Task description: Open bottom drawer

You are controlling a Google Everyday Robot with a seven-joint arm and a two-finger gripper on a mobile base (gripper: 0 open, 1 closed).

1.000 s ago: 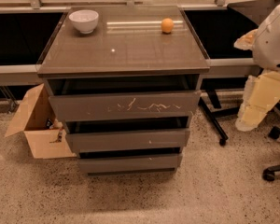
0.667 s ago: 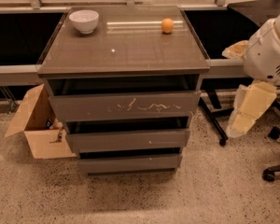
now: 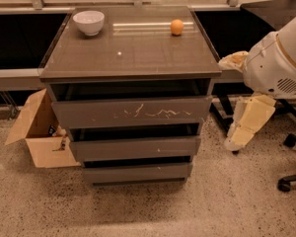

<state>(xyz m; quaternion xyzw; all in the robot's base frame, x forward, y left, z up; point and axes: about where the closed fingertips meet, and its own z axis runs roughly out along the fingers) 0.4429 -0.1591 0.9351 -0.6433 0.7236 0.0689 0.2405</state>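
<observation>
Gripper [image 3: 239, 138] lower, nearer the cabinet [image 3: 133, 58], well above and right of the bottom drawer [image 3: 138, 172]

Arm [image 3: 278, 58] at right edge; gripper [image 3: 238, 138] hanging, pointing down-left.

So the table [image 3: 133, 58] is a glossy grey-brown flat top on a drawer unit, and two things sit on it. There's a small white round bowl [image 3: 89, 22] standing upright near the back left corner. A small round orange object [image 3: 176, 27] sits toward the back right, well apart from the bowl. The robot's cream hand [image 3: 235, 143] hangs off to the table's right, higher than the top and not touching it.
</observation>
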